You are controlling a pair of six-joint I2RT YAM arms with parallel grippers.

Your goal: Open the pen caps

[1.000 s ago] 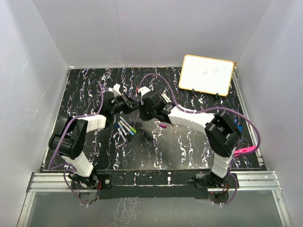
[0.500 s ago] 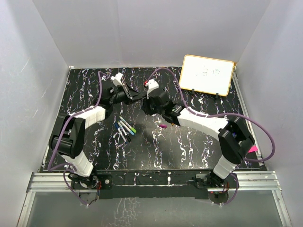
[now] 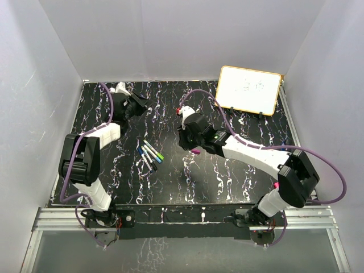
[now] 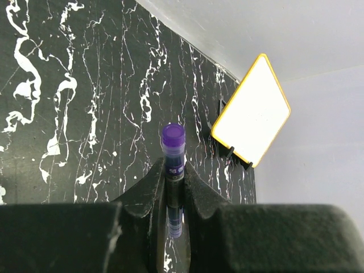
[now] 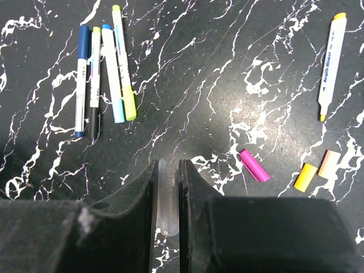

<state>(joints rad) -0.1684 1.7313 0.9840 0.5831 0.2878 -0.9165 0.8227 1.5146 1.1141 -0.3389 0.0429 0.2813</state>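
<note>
The room is a plain box of white walls (image 3: 170, 40). The table (image 3: 227, 182) inside it is black with white marble veins. The whiteboard (image 3: 248, 89) stands at its back right corner, and I give all places from this board.

As I judge it, the step in hand is the end of one uncapping, because the arms are apart and each holds something. The left gripper (image 4: 173, 173), far to the left of the whiteboard near the back edge, is closed on a purple pen (image 4: 173, 153). The pen's purple end (image 4: 173, 135) points roughly toward the board, but I cannot tell whether this end is a cap. The right gripper (image 5: 167, 168), in front of the whiteboard and to its left, is narrow around a pale tube (image 5: 164, 199). This may be the cap, but I cannot be sure.

Farther from the whiteboard, four pens (image 5: 111, 74) lie side by side, close together, with their caps on. Nearer the board a lone pen (image 5: 330, 62) seems open. Three loose caps lie near it: pink (image 5: 254, 165), yellow (image 5: 306, 177) and peach (image 5: 329, 164).

I think the next move calls for putting the held pieces down beside the loose caps, then taking one pen from the row. Since these pens lie close together, the fingers must come in narrow, at an outer pen.
</note>
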